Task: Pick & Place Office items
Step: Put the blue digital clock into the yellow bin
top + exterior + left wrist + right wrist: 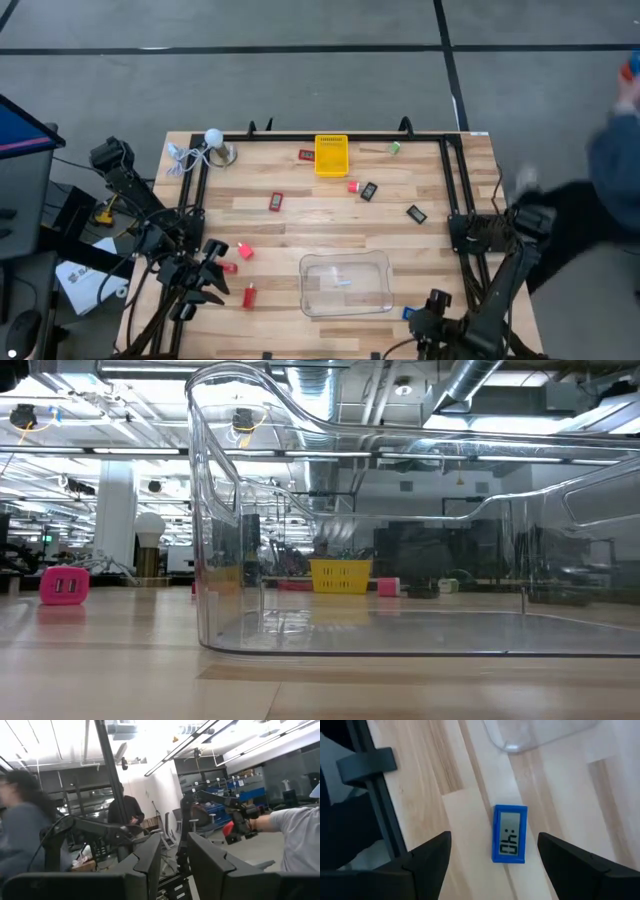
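Small office items lie scattered on the wooden table: red blocks (277,201) (245,250) (249,295), black pieces (369,191) (416,213), a green one (394,148). A blue piece with a small display (510,834) lies flat near the table's near edge, beside the clear tray (346,283). My right gripper (495,840) hovers above it, open, one finger on either side, touching nothing. My left gripper (212,268) is open near the table's left edge, close to the red blocks. In its wrist view it (175,865) faces the room.
The yellow basket (332,155) stands near the far edge; a white ball with a cord (213,137) lies at the far left corner. A black frame rail (380,805) runs beside the blue piece. A person (610,150) stands off the table's right side.
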